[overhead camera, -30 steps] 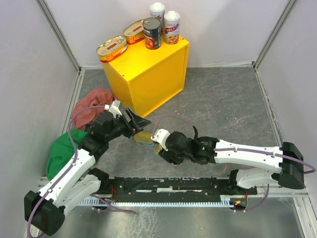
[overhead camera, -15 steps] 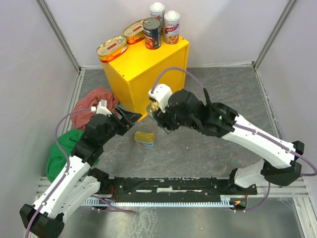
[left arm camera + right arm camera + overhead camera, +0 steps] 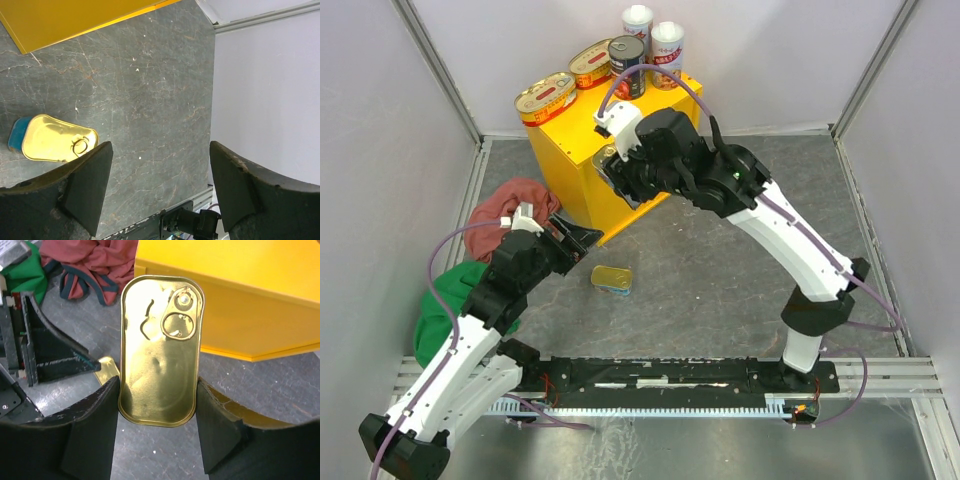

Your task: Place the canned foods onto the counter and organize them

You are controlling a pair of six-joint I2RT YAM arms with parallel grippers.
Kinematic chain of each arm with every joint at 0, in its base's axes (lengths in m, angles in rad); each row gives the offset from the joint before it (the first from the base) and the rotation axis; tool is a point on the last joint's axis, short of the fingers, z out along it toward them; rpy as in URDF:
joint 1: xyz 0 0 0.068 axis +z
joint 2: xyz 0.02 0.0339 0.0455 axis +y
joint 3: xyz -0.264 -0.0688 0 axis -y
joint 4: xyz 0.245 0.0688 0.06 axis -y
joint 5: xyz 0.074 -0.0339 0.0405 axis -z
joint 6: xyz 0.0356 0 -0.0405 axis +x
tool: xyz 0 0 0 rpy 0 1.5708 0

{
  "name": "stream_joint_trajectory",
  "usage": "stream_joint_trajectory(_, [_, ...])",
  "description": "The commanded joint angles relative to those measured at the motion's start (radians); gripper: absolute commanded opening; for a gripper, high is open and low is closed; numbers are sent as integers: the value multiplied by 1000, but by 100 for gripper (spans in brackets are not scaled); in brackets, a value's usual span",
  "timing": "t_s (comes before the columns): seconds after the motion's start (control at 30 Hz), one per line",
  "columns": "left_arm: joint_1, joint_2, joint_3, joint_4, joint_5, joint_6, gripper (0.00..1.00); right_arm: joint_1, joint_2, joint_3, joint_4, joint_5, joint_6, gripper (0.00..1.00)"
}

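The right gripper [image 3: 157, 407] is clamped across the long sides of a rectangular gold tin [image 3: 160, 350], holding it at the front edge of the yellow desk [image 3: 582, 125]. The tin is likely rigid, light and slippery, so this side grip suits it. The left gripper [image 3: 160, 160] hangs released near the second tin [image 3: 52, 145] on the floor.

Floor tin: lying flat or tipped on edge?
Lying flat: the rectangular gold tin rests lid up, pull-tab showing, on the grey floor.
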Motion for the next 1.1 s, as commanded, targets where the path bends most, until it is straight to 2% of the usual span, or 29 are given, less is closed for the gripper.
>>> stream_joint_trajectory(0.0, [5, 1, 39, 15, 9, 24, 84, -25, 59, 173, 21, -16, -34, 12])
stream_joint_trajectory(0.23, [4, 31, 31, 46, 47, 42, 84, -82, 148, 304, 51, -39, -24, 12])
stream_joint_trajectory(0.77, [4, 85, 7, 181, 131, 93, 84, -184, 297, 408, 206, -107, -20, 16])
stream_joint_trajectory(0.87, [4, 93, 10, 199, 143, 107, 84, -190, 317, 419, 233, -108, -23, 24])
stream_joint_trajectory(1.07, [6, 113, 25, 211, 154, 142, 84, -199, 342, 416, 297, -89, -27, 55])
